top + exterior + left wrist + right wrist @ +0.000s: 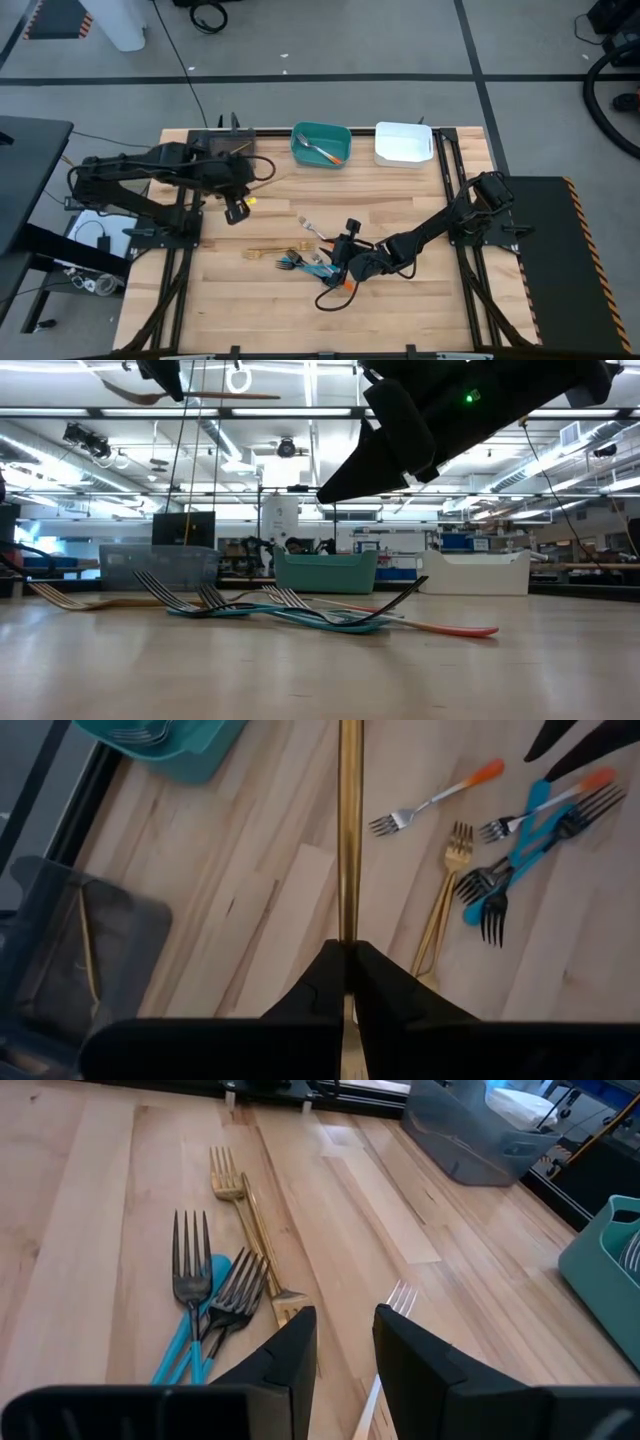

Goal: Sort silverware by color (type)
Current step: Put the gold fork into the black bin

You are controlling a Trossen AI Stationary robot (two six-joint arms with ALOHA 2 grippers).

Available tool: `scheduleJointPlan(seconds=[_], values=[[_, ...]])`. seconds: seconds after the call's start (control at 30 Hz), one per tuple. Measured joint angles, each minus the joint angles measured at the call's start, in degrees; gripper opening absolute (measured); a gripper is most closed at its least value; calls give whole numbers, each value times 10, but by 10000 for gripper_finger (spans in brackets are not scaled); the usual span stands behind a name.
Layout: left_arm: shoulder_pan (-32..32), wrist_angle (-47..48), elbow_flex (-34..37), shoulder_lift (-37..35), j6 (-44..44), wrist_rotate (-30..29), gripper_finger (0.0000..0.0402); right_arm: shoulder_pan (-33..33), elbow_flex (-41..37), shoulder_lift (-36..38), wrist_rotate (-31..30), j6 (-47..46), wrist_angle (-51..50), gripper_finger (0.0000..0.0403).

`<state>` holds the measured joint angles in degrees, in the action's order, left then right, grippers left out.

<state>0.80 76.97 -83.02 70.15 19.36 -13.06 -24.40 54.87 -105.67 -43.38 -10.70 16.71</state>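
Forks (pixel 305 262) lie in a heap on the tabletop (pixel 400 310), so the right pincer (pixel 338 270), a little open and holding nothing just above them, could grab two colours at once. The left pincer (pixel 236 210) is shut tight on a thin gold fork (pixel 349 830) up in the air. It could slip or tip and miss the grey bin (pixel 70 960) nearby. The tabletop is pale smooth wood. Behind it is a big bright room with shelves and a grey floor.
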Motion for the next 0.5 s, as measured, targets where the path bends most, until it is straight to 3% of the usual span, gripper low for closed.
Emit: scheduleJointPlan(seconds=[0.5], values=[[0,5,0,-5,3,-3,19,0,0,0,0,1,-1,109]])
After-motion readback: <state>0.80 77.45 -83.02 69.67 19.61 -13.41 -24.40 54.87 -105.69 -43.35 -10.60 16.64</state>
